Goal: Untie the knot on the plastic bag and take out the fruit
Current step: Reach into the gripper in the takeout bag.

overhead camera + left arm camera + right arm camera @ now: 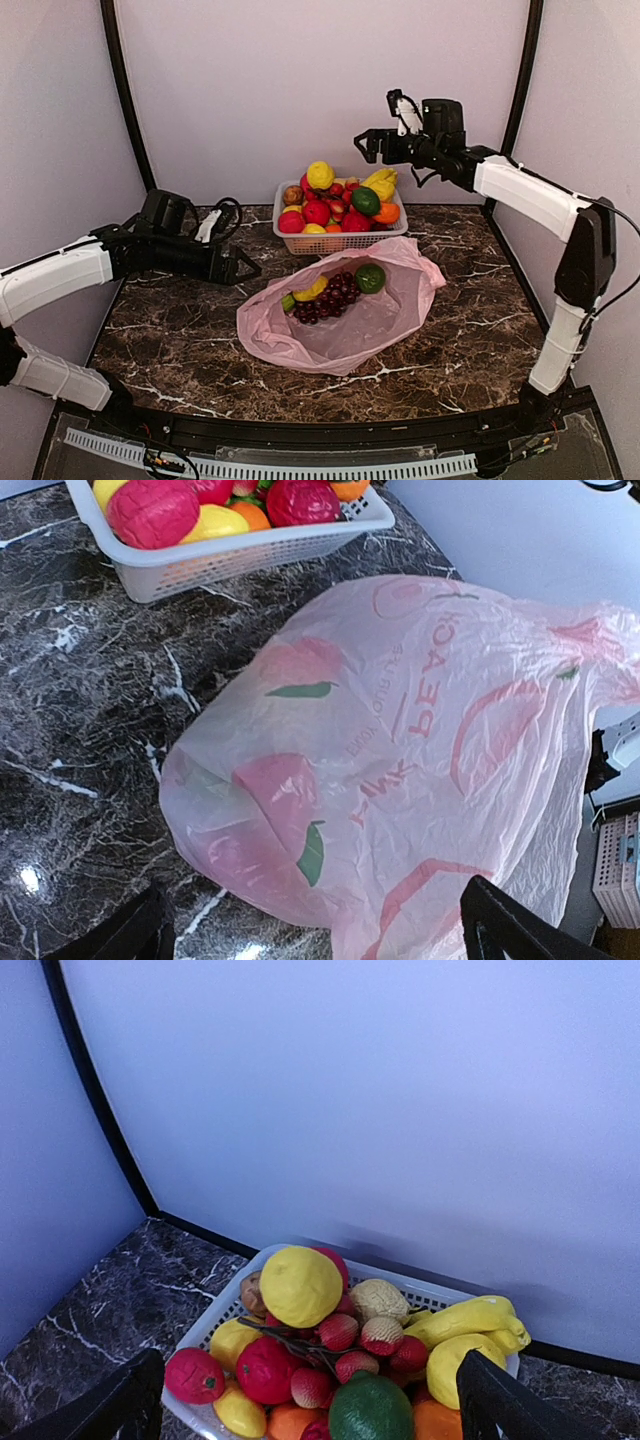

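Your left gripper (240,267) is spread wide and holds nothing, at 10 o'clock of the crinkly pink plastic bag (345,330) lying mid-table. Your right gripper (362,145), also spread and empty, hangs high above the white lattice basket (300,241) at the bag's 12 o'clock. Glossy fruit (330,295) shows at the bag's far end.

plastic bag (345,325): translucent pale pink; darker pink peach prints, green leaves, pink lettering
grapes (330,298): dark purple, showing through the bag's open mouth
round fruit (370,278): green
oblong fruit (313,289): yellow
table (180,340): black marble, white veins
basket (340,242): white lattice
basket fruit (300,1285): yellow, red, orange, green, tan
arm shells (530,195): white, black joints
walls (320,90): pale lilac-white, black corner strips
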Motion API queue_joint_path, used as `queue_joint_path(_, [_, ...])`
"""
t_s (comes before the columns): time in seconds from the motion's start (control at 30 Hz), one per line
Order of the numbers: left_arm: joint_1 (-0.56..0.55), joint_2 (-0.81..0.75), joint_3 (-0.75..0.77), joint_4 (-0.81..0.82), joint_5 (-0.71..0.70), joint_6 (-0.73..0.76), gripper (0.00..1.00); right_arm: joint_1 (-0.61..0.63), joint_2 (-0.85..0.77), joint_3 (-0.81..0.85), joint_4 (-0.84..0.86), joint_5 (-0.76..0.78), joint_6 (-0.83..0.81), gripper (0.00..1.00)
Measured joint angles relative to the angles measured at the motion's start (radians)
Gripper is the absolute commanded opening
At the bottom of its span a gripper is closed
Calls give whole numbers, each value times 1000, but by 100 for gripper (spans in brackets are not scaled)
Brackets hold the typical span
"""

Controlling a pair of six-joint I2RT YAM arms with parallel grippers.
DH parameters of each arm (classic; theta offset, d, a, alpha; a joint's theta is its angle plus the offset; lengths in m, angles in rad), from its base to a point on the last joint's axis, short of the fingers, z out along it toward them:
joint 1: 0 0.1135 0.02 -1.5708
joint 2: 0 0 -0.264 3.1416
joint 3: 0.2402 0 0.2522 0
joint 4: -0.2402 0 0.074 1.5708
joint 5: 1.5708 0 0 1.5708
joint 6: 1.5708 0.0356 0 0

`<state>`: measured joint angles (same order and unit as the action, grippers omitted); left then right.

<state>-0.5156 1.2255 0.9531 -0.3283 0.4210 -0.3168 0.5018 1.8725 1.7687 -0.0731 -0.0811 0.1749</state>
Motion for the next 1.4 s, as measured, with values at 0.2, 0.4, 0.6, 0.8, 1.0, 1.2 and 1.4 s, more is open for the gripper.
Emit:
queue_joint_path(0.2, [-102, -5, -29, -8, -44, 32, 99, 116, -219, -155, -92, -66, -62, 99])
queue_joint_path(0.4, [-167, -5, -29, 6, -78, 41, 99, 252, -344, -286, -206, -80, -51, 98])
queue_joint_path(0.6, [-198, 3, 7, 28, -78, 43, 99, 341, -399, -366, -271, -61, 29, 95])
queue_joint_path(0.8, [-229, 32, 58, 58, -77, 49, 99, 439, -420, -379, -327, -30, 96, 95])
queue_joint_path(1.0, [-253, 105, 97, 61, -88, 63, 99, 504, -437, -379, -377, 2, 150, 93])
queue_joint_path(1.2, [-286, 168, 128, 58, -100, 80, 71, 563, -439, -400, -367, 37, 221, 86])
queue_joint_path(1.4, [-292, 173, 134, 41, -165, 82, 19, 613, -431, -436, -339, 100, 282, 82])
